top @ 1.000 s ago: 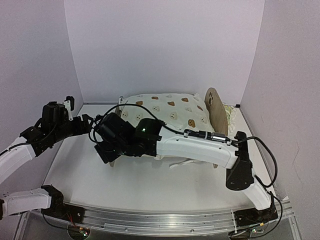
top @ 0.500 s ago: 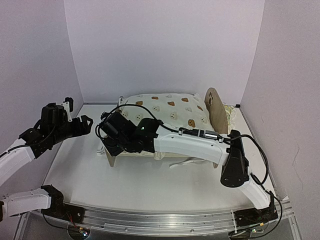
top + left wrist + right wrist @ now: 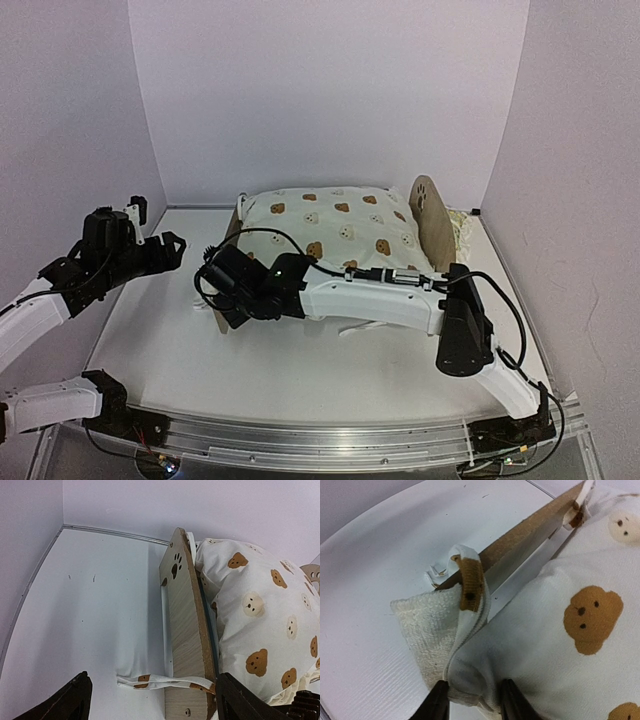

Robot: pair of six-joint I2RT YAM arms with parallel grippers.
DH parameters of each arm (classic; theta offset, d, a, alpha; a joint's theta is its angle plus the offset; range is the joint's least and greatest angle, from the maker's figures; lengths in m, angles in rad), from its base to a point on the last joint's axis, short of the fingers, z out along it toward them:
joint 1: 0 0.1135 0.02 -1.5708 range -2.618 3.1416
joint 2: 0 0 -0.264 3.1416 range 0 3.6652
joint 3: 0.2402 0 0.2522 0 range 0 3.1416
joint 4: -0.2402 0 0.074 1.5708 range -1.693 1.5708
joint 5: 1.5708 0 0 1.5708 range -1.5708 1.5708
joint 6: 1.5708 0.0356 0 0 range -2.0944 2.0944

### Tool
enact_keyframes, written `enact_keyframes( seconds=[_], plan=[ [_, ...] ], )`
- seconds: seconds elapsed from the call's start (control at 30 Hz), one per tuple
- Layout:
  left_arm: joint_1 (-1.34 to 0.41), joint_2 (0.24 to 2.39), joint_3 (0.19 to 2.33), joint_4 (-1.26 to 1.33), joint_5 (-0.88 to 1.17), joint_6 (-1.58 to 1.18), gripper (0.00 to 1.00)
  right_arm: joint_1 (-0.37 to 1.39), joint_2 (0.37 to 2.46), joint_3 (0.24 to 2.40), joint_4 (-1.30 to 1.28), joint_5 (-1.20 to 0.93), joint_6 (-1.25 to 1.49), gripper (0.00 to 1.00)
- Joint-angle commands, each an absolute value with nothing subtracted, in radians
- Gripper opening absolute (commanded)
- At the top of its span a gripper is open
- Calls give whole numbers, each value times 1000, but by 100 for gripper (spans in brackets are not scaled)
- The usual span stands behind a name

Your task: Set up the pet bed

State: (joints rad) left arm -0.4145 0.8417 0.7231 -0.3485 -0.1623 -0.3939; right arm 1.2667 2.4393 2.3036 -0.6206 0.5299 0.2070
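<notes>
Two arched end boards bracket the pet bed (image 3: pixel 432 228), which stands on the table (image 3: pixel 300 375) in the centre of the overhead view, stretching from middle left to upper right. I judge the frame light and stiff: thin wood that keeps its shape but would likely skate on this smooth top if I shoved it. The best hold looks like the top edge of the paw-print end board (image 3: pixel 184 630), which runs down the middle of the left wrist view and is thin enough to fit between my fingers.

Filling the frame and bulging over it is the bear-print cushion (image 3: pixel 335 225), soft and puffy and sure to sag and fold wherever I lift it; a corner is the place to take it. My right gripper (image 3: pixel 475 702), at the bottom of its wrist view, pinches exactly that, the cushion's near corner, with the towelling underside (image 3: pixel 417 625) showing to the left. A tie strap (image 3: pixel 470 580) loops at the board's edge just above.

My left gripper (image 3: pixel 172 250) hangs at middle left of the overhead view, apart from the bed, jaws spread wide on nothing.
</notes>
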Motion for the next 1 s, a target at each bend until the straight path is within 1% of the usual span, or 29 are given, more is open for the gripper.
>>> enact_keyframes(
  seconds=[0.0, 0.1, 0.2, 0.23, 0.57, 0.83, 0.97],
  plan=[
    [-416, 831, 722, -323, -180, -396, 87, 1272, 2455, 2286, -592, 576, 193, 29],
    [-416, 837, 726, -326, -174, -388, 85, 1272, 2439, 2275, -581, 609, 168, 18],
    [-416, 848, 742, -336, -161, -378, 84, 1272, 2412, 2263, -567, 645, 139, 3],
    [-416, 853, 748, -339, -154, -374, 84, 1271, 2398, 2259, -561, 655, 130, 1],
    [-417, 936, 849, -367, -92, -349, 81, 1244, 2276, 2255, -468, 757, -26, 0],
    [-435, 1011, 959, -374, -18, -310, 79, 1180, 2188, 2259, -399, 787, -114, 0],
    [-452, 1055, 1005, -382, 21, -294, 79, 1153, 2135, 2212, -375, 790, -129, 0]
  ],
)
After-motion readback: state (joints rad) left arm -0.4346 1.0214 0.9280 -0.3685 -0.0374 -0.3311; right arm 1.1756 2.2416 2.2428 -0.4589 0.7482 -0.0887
